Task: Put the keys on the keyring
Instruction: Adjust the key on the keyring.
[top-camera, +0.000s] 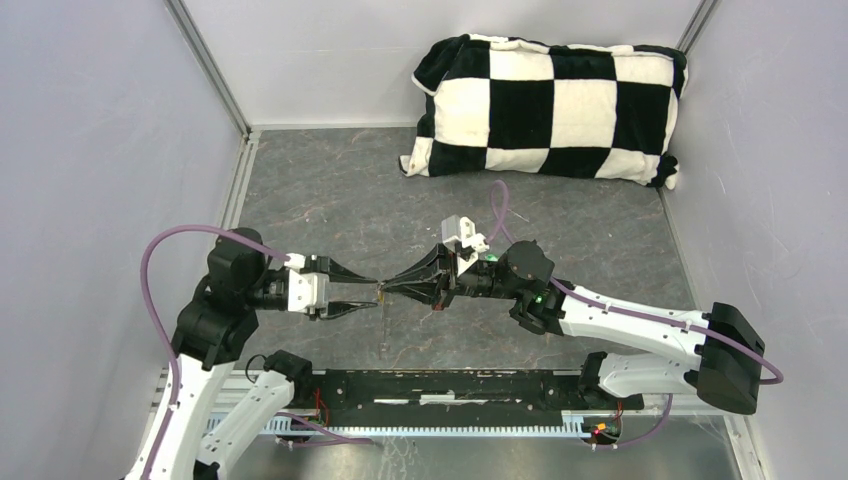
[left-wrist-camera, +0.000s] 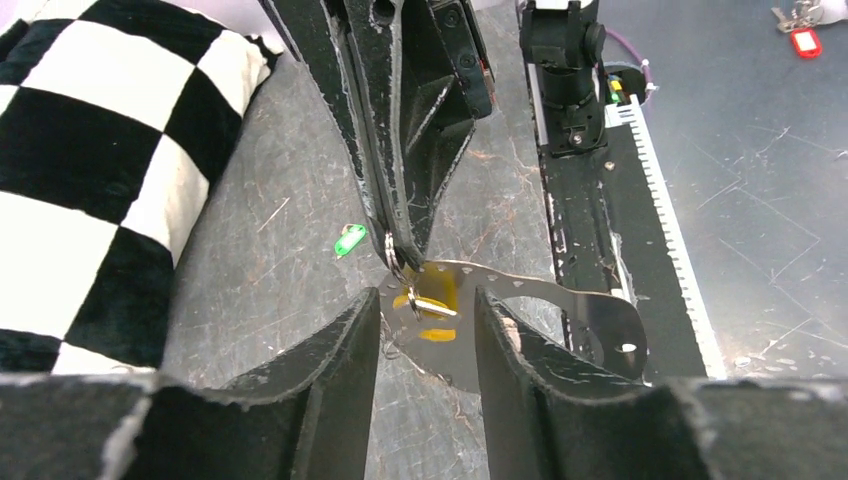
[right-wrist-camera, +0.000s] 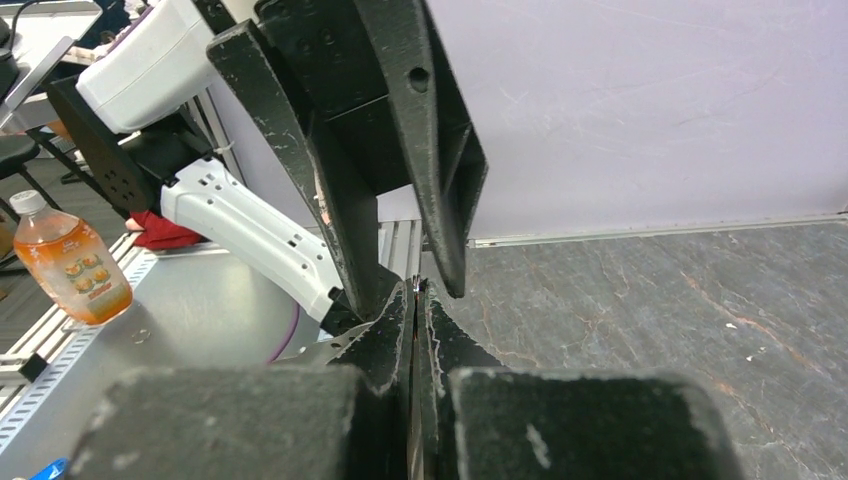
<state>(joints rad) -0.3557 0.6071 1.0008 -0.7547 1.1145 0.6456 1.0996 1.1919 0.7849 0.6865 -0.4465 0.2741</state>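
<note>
Mid-table, off the surface: the keyring (left-wrist-camera: 545, 288), silvery, pinched at its top in the tightly closed tips of the right gripper (left-wrist-camera: 397, 250). Just below those tips, the yellow key (left-wrist-camera: 435, 300), in the gap between the parted fingers of the left gripper (left-wrist-camera: 425, 292) — threaded or not, impossible to tell. Beyond, flat on the grey table (left-wrist-camera: 250, 260), the green key (left-wrist-camera: 350, 240) — by the far wall, a checkered pillow (top-camera: 545, 105)

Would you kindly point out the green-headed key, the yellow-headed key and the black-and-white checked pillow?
Small green-headed metal key (left-wrist-camera: 350, 240), left wrist view, on its green plastic head.
Small yellow-headed metal key (left-wrist-camera: 440, 290), left wrist view, on its yellow plastic head.
Black-and-white checked fabric pillow (top-camera: 520, 112), top external view, on a black square.
</note>
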